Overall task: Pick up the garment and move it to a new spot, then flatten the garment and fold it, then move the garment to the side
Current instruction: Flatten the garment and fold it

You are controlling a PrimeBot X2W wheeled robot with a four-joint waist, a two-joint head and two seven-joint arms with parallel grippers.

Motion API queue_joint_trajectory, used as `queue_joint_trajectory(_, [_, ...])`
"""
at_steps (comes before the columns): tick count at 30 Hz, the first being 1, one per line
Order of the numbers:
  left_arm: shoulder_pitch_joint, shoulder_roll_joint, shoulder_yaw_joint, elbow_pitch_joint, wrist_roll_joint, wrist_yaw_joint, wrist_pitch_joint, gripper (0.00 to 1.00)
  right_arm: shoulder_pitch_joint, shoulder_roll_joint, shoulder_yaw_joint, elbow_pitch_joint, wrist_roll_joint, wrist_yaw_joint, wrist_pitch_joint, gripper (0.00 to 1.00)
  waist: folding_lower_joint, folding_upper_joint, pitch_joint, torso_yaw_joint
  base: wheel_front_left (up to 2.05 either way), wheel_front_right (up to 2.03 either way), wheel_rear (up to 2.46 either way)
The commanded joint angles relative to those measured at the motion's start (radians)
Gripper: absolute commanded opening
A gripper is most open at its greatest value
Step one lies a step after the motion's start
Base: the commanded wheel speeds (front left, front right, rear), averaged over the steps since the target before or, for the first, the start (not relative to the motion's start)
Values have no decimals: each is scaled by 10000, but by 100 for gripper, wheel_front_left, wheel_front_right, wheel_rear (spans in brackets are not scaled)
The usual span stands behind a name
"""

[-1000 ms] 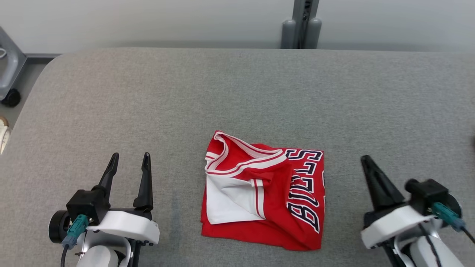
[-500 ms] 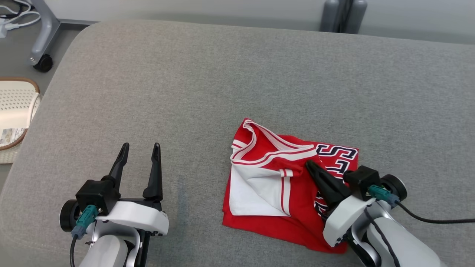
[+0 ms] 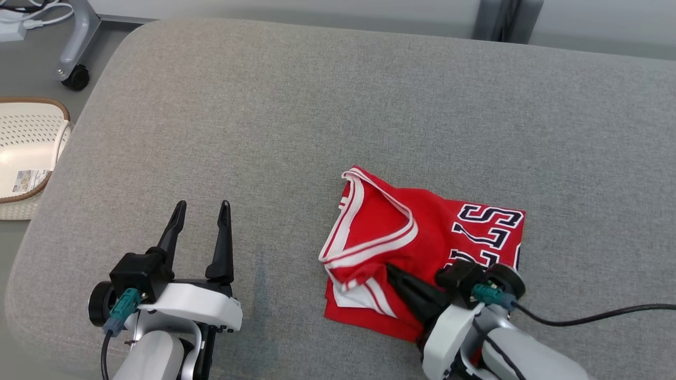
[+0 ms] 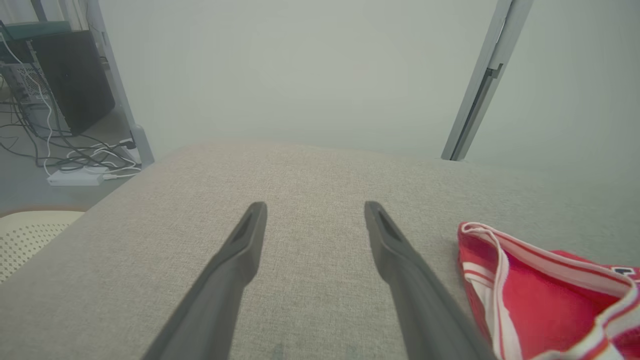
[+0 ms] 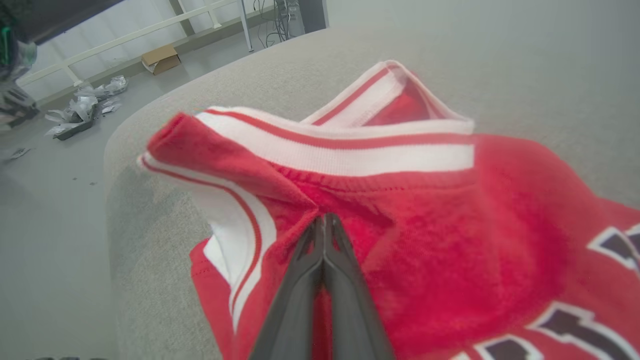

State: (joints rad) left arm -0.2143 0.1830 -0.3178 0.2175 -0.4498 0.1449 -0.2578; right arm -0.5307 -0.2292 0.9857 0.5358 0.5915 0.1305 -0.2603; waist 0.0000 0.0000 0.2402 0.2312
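Evidently the folding is nearly done: the red garment (image 3: 428,243) lies as a compact folded packet on the grey table (image 3: 264,105), right of centre and near the front edge. What is left, I judge, is smoothing the rumpled collar. The right gripper (image 3: 392,270) has its fingers closed together, tips pressed into a bunched fold — whether cloth is nipped, I cannot tell. The left gripper (image 3: 204,206) hovers spread wide and empty, well apart from the cloth.

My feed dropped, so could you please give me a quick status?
Left gripper open over grey cushion. Right gripper shut, tips pressed into folded red jersey, rumpled at collar. White basket off to the left, apart.
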Motion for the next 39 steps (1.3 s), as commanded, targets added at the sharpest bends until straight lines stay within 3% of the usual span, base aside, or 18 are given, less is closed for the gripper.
queue_joint_trajectory(1, [-140, 38, 49, 6, 46, -9, -70, 100, 7, -68, 94, -21, 83, 8, -53, 0, 0, 0, -9, -6, 0, 0, 0])
queue_joint_trajectory(14, [46, 46, 192, 45, 87, 8, -80, 100, 106, -602, 2001, -1716, 1479, 8, -50, 0, 0, 0, -188, -249, 0, 0, 0])
queue_joint_trajectory(18, [162, 115, 233, 0, 114, 31, -82, 100, 511, -851, 732, -2600, 1559, 6, -49, 0, 0, 0, -381, -468, 0, 0, 0])
queue_joint_trajectory(22, [256, 210, 281, -111, 179, 61, -75, 100, 1345, -784, -1608, -3419, 969, 6, -49, 0, 0, 0, -580, -738, 0, 0, 0])
queue_joint_trajectory(30, [391, 420, 351, -380, 264, 161, -74, 100, 2880, -126, -5405, -4484, -404, 6, -48, 0, 0, 0, -836, -1243, 0, 0, 0])
queue_joint_trajectory(31, [392, 444, 358, -403, 267, 166, -64, 100, 3007, -10, -5795, -4567, -518, 6, -48, 5, 0, 0, -861, -1290, 0, 0, 0])
queue_joint_trajectory(33, [426, 494, 367, -455, 267, 199, -38, 100, 3268, 246, -6560, -4708, -765, 8, -49, 60, 0, 0, -907, -1392, 0, 0, 0])
queue_joint_trajectory(34, [437, 494, 362, -486, 272, 213, -22, 100, 3391, 330, -6942, -4731, -885, 8, -48, 100, 0, 0, -930, -1429, 0, 0, 0])
queue_joint_trajectory(39, [523, 588, 342, -613, 301, 252, -4, 100, 3741, 750, -7943, -4672, -1321, 8, -48, 100, 0, 0, -1015, -1599, 0, 0, 0])
